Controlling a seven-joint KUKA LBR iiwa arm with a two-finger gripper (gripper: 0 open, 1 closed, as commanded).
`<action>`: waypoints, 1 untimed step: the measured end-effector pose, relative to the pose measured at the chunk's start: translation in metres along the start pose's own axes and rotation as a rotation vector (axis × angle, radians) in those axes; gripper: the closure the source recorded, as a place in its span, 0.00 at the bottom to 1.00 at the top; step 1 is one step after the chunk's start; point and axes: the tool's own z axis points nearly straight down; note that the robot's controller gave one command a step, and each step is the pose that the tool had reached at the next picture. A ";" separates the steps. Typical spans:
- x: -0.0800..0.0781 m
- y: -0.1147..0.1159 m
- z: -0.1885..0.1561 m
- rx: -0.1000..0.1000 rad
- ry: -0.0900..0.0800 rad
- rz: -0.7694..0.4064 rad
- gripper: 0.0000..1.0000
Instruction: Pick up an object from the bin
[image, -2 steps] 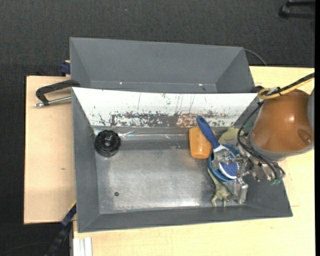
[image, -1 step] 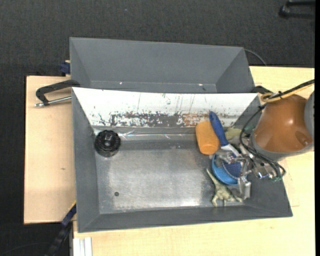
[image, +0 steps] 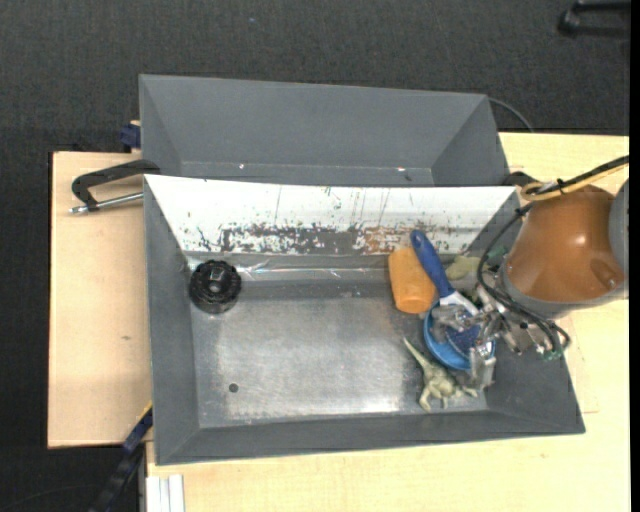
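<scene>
Grey bin (image: 300, 350), rt corner: end effector (image: 472, 338) over half-hidden blue obj (image: 438, 347); grip unclear.

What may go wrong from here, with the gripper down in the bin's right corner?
The gripper sits among a blue round piece, a pale toy figure and an orange cylinder, all close together; it may catch two things or none. The bin's right wall is near and might be scraped.

KUKA arm (image: 612, 240) reaches down into the grey bin (image: 300, 130).
The arm comes in over the bin's right rim as the camera sees it. Its orange wrist cover (image: 555, 245) hangs above that rim, with black cables (image: 497, 285) looped below it. The gripper (image: 475, 345) sits low in the bin's front right corner.
</scene>
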 end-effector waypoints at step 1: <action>-0.023 -0.021 -0.104 0.011 0.000 0.008 1.00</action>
